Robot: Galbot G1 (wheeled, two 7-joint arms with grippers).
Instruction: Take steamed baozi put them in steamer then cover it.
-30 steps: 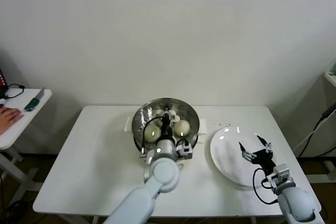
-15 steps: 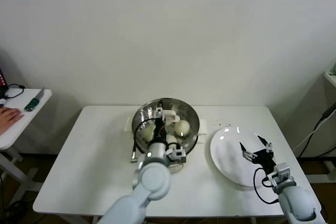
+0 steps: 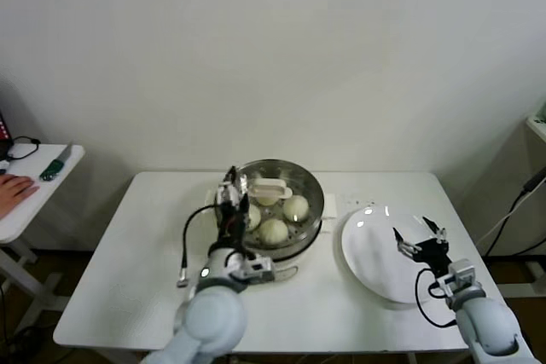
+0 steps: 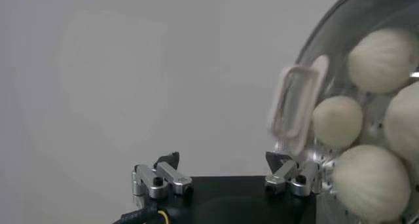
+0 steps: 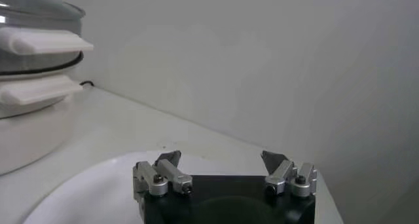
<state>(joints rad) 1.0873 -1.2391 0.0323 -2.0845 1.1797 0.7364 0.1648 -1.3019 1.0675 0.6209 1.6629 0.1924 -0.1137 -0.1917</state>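
We see the left gripper raised at the steamer's left rim with its jaws spread wide and holding nothing, while the right gripper hovers over the white plate, also spread and empty. The cover sits on the steamer at the table's back centre, its bar handle running left to right, with the baozi visible beneath the glass.

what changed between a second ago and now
The left claw let go of the cover, which now sits on the steamer over the baozi, and moved off to the pot's left side, open. The right claw stayed open over the white plate; pot and plate did not move.
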